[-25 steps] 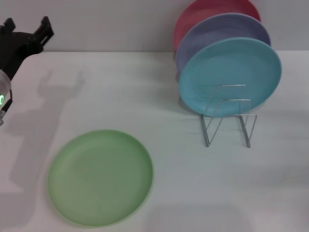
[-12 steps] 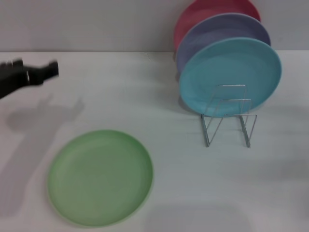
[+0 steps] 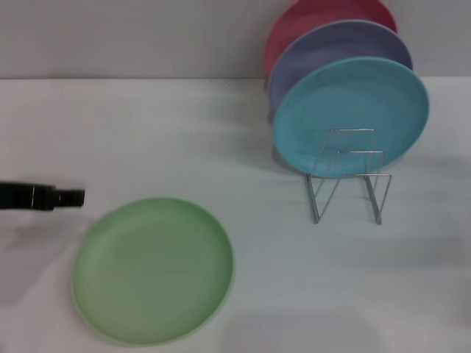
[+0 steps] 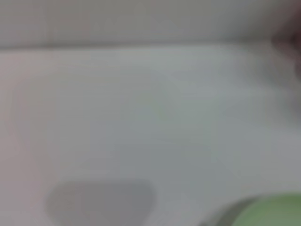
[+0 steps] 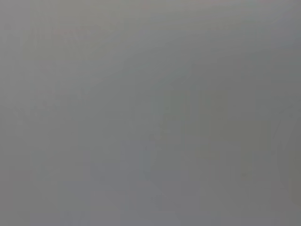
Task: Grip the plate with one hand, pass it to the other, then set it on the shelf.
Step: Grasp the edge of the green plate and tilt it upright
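Low at lower left of the head view, the plate (image 3: 153,269) lies flat on the surface (image 3: 184,140); left end effector (image 3: 70,197) hovers just beside its rim, grip unreadable. Shelf (image 3: 347,176) stands right.

Left gripper (image 3: 73,197) blurred, jaws unreadable; plate (image 4: 273,212) cut off at wrist-view edge.

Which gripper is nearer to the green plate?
Left. The left gripper sits just beside the green plate's far left rim, not touching it. The right gripper is out of view.
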